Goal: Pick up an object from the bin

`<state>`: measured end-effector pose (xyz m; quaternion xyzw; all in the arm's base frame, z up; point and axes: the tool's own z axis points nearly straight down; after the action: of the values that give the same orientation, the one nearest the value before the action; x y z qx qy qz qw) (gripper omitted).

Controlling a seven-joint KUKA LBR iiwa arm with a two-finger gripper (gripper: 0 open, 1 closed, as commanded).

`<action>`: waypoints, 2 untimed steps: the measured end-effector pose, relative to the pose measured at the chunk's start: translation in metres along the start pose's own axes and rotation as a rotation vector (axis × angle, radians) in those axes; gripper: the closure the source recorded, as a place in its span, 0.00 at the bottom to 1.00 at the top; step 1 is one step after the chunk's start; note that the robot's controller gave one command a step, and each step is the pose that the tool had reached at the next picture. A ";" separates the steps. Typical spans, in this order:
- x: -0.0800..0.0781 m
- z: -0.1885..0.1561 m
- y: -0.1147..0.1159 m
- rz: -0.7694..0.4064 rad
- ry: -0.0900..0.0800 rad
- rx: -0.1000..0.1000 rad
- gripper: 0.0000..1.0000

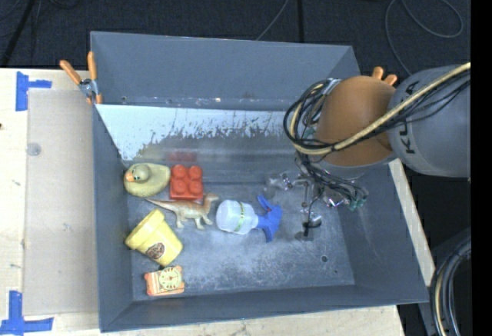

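Judging by how things are lying, nothing is being lifted yet, and the whole pick is being counted as still ahead. At the left of the bin [215, 81] floor, a yellow duck [146, 179], a red block [186, 181], a tan dinosaur [187, 210], a yellow cup [156, 239] and a small orange card [164, 281] are being left untouched in a loose cluster. Toward the centre, a pale rounded bottle-like thing [235, 217] is lying against a blue plastic piece [268, 221], which is small, bright and irregular in shape. Just right of that blue plastic piece, at centre right, the gripper [309, 228] is being held low over bare floor. Nothing is being seen in its grasp, and its fingers are spread open.
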<state>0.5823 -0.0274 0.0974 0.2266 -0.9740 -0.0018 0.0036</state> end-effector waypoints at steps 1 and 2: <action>-0.010 -0.009 0.012 -0.010 -0.008 0.006 0.00; -0.016 0.013 0.023 -0.272 -0.003 0.002 0.00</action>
<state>0.5863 0.0007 0.0841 0.3565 -0.9343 -0.0017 0.0018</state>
